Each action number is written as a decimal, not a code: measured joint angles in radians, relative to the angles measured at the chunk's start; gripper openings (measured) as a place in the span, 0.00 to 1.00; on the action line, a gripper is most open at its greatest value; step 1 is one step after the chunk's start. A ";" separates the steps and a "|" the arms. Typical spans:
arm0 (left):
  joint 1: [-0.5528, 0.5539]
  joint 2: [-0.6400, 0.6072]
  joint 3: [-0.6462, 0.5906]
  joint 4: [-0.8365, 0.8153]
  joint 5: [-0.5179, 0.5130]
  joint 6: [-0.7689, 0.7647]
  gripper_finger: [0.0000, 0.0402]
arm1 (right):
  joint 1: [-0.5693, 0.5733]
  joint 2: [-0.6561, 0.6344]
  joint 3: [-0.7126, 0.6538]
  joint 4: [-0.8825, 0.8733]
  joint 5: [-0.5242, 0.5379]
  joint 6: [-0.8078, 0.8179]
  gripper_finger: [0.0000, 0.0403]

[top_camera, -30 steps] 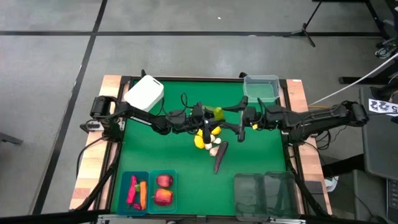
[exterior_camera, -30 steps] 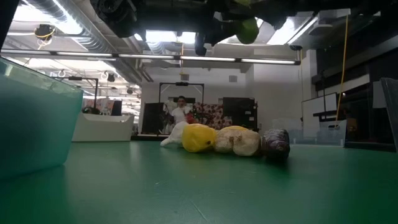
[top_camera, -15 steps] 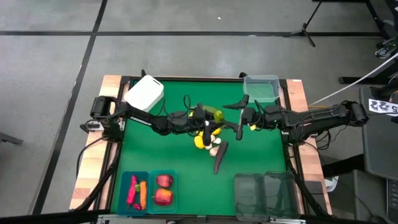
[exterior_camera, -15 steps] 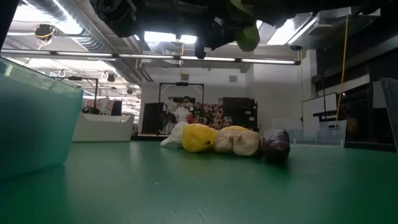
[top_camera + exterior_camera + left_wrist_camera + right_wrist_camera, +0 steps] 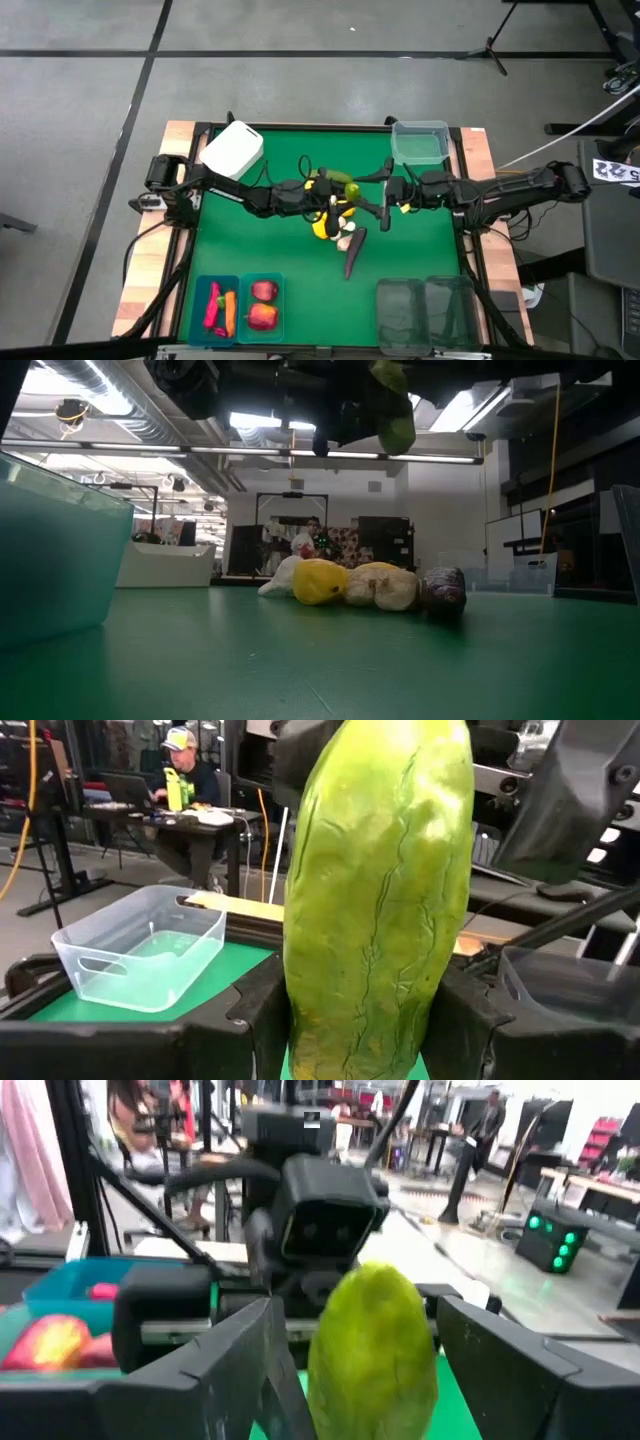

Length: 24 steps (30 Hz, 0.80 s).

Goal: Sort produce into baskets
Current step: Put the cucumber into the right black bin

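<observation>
My left gripper is shut on a green cucumber above the table's middle; it fills the left wrist view and shows high up in the low view. My right gripper is open, just right of the cucumber. In the right wrist view its fingers stand on either side of the cucumber's free end with gaps showing. Below them a yellow lemon, garlic bulbs and a dark eggplant lie together on the green mat. My left gripper pinches the cucumber's two sides between its two fingers. It comes level from the table's left. The cucumber is lifted clear above the pile, and its free end reaches toward my right gripper.
Two teal bins at the near left hold peppers, a carrot and apples. Two dark-tinted bins stand near right, a clear tub far right and a white box far left. A person shows in the room behind.
The cucumber has turned in my left gripper's hold: in the low view it showed as a round end and now hangs long, with its end lower. My right gripper stays open beside it.
</observation>
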 joint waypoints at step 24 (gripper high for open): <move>-0.009 0.000 0.000 -0.034 0.033 -0.005 0.43 | -0.038 0.057 0.000 -0.003 -0.060 0.019 0.70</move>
